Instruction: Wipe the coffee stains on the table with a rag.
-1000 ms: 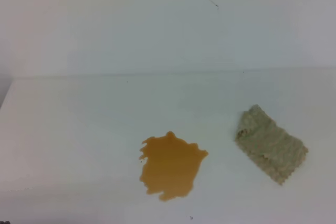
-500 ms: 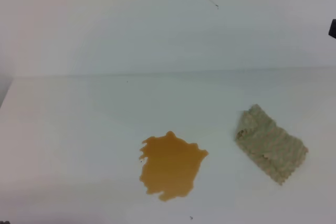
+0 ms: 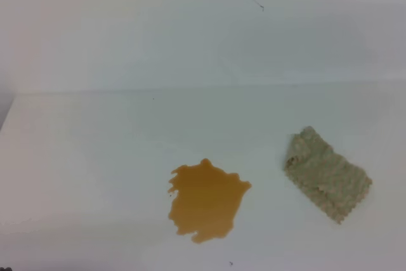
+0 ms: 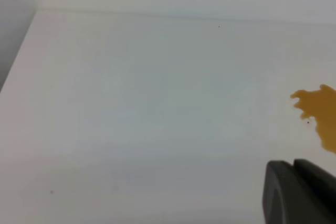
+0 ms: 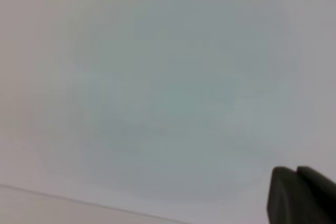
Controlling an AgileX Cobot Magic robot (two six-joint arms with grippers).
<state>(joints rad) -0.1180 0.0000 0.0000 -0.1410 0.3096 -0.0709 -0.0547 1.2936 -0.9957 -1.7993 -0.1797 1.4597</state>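
On table: white, smooth, wide.
Stain: orange-brown puddle, wavy edges, lying front of centre; edge also seen at right of left wrist view.
Rag: beige-grey, zigzag edges, lying flat and skewed, right of stain, apart from it, untouched.
Left gripper: dark tips only, low right in wrist view, above bare table, near stain; opening cannot be told; nothing seen held.
Right gripper: dark tips together, closed, empty, against blank white.
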